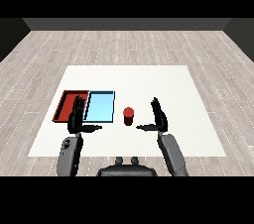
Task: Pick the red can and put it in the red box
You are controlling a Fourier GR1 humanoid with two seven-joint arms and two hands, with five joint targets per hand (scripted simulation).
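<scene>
Head view shows the red can standing upright on the white desk, just to the right of the light blue tray and apart from it. It lies between my two hands, a little ahead of both. My right hand is on the can's right, palm turned toward it, fingers straight and spread from the thumb, holding nothing. My left hand is likewise open and empty, and it sits in front of the near edge of the trays, partly covering the red tray.

By my judgement the right hand is the nearer one (the gap on that side looks shorter, and the thumb already points at the can), so the reach should go leftward and slightly forward from there.

The can's long axis runs straight up from the desk, so a side-on wrap around its wall suits it. From the can, the red tray lies leftward, beyond the blue one, so the carry must cross over the blue tray.
</scene>
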